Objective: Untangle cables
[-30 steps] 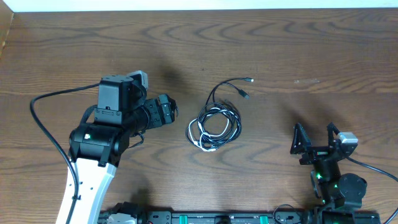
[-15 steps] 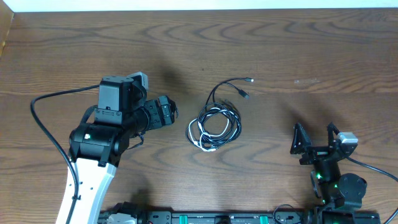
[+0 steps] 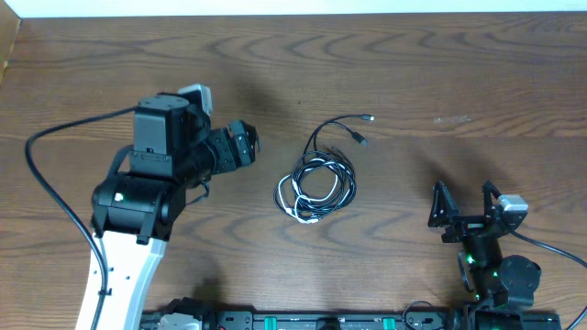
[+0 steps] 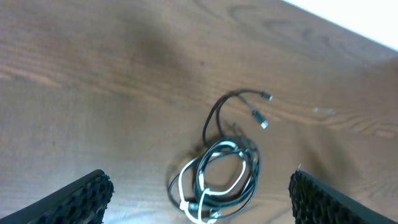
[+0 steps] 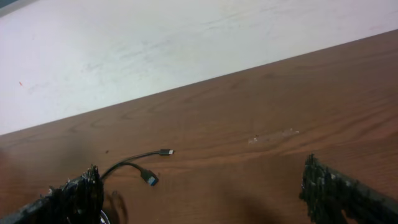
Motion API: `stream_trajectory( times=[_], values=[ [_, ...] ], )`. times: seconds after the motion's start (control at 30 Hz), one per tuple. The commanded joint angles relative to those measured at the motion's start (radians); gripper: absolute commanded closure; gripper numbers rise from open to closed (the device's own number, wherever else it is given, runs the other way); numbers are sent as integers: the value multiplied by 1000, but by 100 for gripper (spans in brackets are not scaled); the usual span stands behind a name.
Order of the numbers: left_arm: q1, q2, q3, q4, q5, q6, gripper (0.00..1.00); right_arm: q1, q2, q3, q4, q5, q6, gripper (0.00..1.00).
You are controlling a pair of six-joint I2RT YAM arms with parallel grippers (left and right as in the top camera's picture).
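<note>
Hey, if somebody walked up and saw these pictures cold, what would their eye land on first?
The tangle of cables in the middle of the wooden table draws the eye first: black loops wound with one white cord, two plug ends trailing toward the far side. The left gripper hangs open just to its left, aimed at it, while the right gripper sits open near the front right, well apart.

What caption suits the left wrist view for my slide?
Open left gripper facing tangled thin black and white cables on brown wooden table.
</note>
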Motion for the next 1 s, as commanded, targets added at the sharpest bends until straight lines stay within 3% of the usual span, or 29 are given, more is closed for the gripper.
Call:
stream_trajectory(
  times=[0.0,0.3,0.97],
  values=[
    [-2,17,46,0,-13,-13,9,-5,0,-1,-5,7,-5,1],
    [-2,17,46,-81,-13,-13,9,-5,0,-1,-5,7,-5,1],
    [-2,17,46,-93,-13,-16,9,-5,0,-1,-5,7,-5,1]
  ],
)
